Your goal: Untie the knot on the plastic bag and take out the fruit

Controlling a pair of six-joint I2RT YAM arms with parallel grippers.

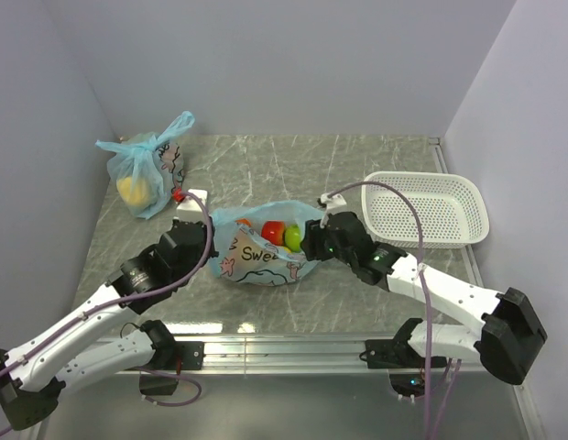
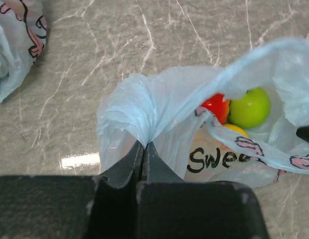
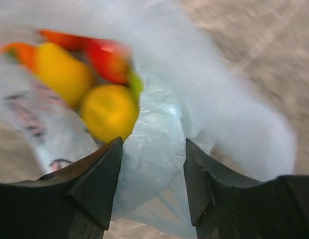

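- bag (image 1: 266, 261) is laid at mid desk (image 1: 293, 165), between both arms, mouth opened.
- fruit (image 1: 282, 234) is seen inside the bag: red, green, yellow and orange pieces, packed together.
- left jaws are clenched on the bag's left rim, film pinched tight.
- right jaws are held released, spread apart, loose bag film lying between them at the right rim.
- second bag (image 1: 142, 174), knotted, yellow lump inside, is set back left, well apart.
- basket (image 1: 431, 238) is placed at right.
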